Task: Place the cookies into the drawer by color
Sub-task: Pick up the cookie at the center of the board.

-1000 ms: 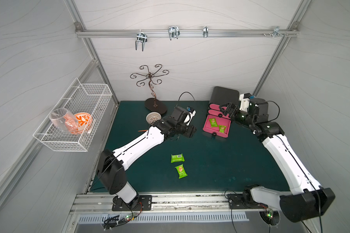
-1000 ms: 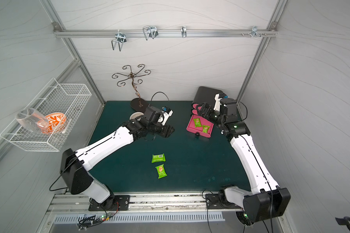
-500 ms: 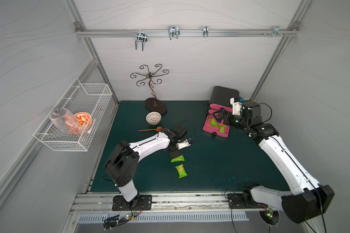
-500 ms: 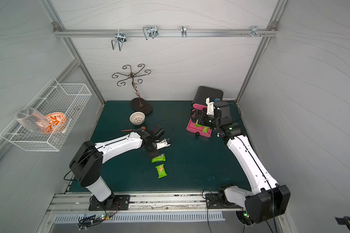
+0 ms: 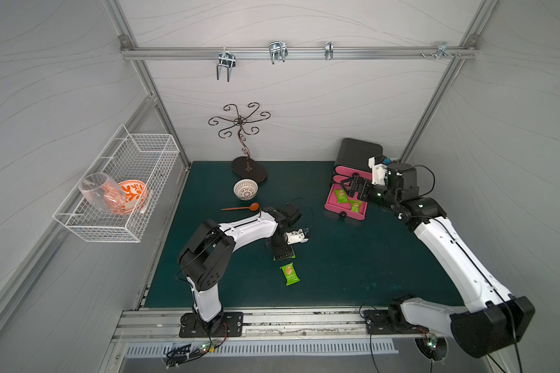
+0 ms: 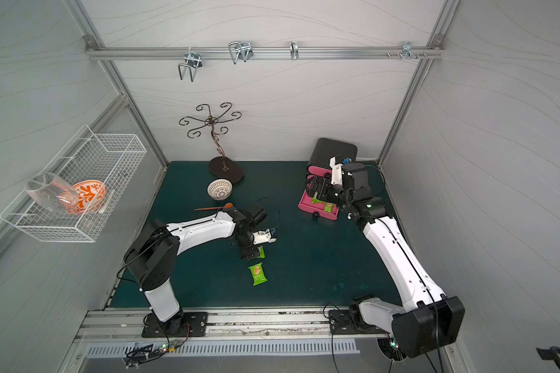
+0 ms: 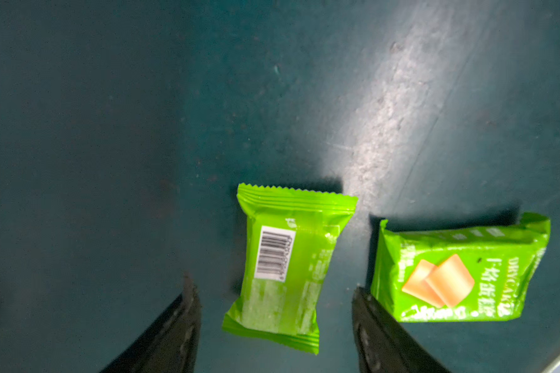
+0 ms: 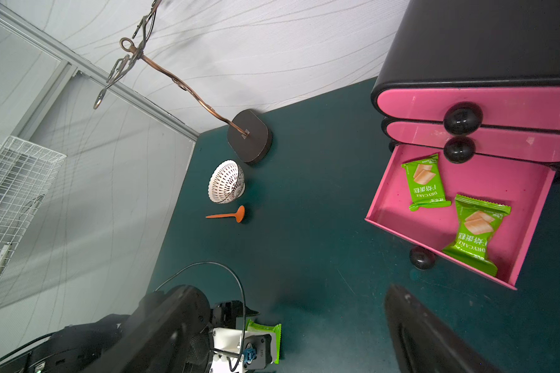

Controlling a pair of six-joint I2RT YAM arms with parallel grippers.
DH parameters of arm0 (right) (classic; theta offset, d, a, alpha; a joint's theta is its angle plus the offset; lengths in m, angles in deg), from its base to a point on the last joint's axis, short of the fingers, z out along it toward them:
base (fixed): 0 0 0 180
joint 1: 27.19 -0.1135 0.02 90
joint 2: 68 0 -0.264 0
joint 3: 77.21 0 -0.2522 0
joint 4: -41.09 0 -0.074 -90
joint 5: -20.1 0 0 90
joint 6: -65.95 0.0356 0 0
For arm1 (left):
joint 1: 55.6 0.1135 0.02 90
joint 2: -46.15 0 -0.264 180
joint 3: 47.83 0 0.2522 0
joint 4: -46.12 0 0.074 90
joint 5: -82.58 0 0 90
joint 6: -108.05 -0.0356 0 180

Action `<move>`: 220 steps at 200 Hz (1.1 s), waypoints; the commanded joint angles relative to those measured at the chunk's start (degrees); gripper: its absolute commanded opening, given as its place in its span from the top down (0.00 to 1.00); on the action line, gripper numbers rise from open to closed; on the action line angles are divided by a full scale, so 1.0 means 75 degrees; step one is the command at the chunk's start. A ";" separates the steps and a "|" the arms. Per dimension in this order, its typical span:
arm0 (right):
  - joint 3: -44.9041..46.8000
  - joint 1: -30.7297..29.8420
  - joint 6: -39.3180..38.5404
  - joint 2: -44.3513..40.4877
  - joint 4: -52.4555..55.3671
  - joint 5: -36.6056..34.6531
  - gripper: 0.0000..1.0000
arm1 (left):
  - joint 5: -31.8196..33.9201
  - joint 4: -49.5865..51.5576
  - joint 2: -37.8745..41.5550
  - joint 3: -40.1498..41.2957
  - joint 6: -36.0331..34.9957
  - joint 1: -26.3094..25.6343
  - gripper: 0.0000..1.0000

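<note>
Well clear of the open pink drawer [image 5: 331,202]: left end effector [image 7: 274,287] now down astride a bright green cookie packet [image 7: 285,264], jaws apart; right end effector [image 5: 348,189] apart too. Grasp likely next.

Four green cookie packets, all sealed. Barcode-up packet [image 7: 282,268] lies flat on the dark green mat [image 7: 143,129], back seam showing. Face-up packet [image 7: 456,277] lies just beside it, not touching, orange biscuit picture up, turned crosswise to it. The other two lie flat, picture up, in the pulled-out pink bottom drawer [image 8: 498,184]. Rear packet [image 8: 425,185] sits toward the back, front packet [image 8: 476,232] against the front wall, the two close together.
</note>
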 commanded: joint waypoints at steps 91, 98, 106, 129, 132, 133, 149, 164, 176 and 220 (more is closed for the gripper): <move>-0.0118 -0.0041 0.0154 -0.0240 0.0129 -0.0399 0.02 | 0.0591 -0.0511 -0.0879 -0.0070 0.0790 -0.0257 0.58; -0.0117 -0.0032 0.0176 -0.0237 0.0133 -0.0407 0.01 | 0.0510 -0.0487 -0.0845 -0.0103 0.0870 -0.0259 0.64; -0.0113 -0.0034 0.0212 -0.0237 0.0116 -0.0422 0.01 | 0.0384 -0.0480 -0.0802 -0.0144 0.0980 -0.0260 0.71; -0.0068 -0.0025 0.0324 -0.0226 0.0082 -0.0422 0.01 | 0.0137 -0.0498 -0.0655 -0.0335 0.1343 -0.0248 0.76; -0.0065 -0.0016 0.0343 -0.0226 0.0083 -0.0423 0.01 | 0.0129 -0.0503 -0.0626 -0.0364 0.1395 -0.0237 0.76; -0.0062 -0.0020 0.0345 -0.0232 0.0087 -0.0423 0.01 | 0.0123 -0.0503 -0.0621 -0.0375 0.1408 -0.0233 0.76; 0.0031 -0.0019 0.0460 -0.0278 0.0058 -0.0423 0.01 | 0.0075 -0.0525 -0.0454 -0.0541 0.1686 -0.0235 0.76; 0.0114 -0.0013 0.0584 -0.0325 0.0020 -0.0423 0.01 | 0.0072 -0.0590 -0.0264 -0.0752 0.2035 -0.0213 0.76; 0.0140 -0.0012 0.0624 -0.0359 -0.0007 -0.0435 0.01 | 0.0061 -0.0635 -0.0143 -0.1040 0.2395 -0.0197 0.76; 0.0252 0.0268 0.1036 -0.0556 -0.0091 -0.0699 0.01 | -0.0594 -0.1450 -0.0009 -0.2395 0.4295 -0.0206 0.76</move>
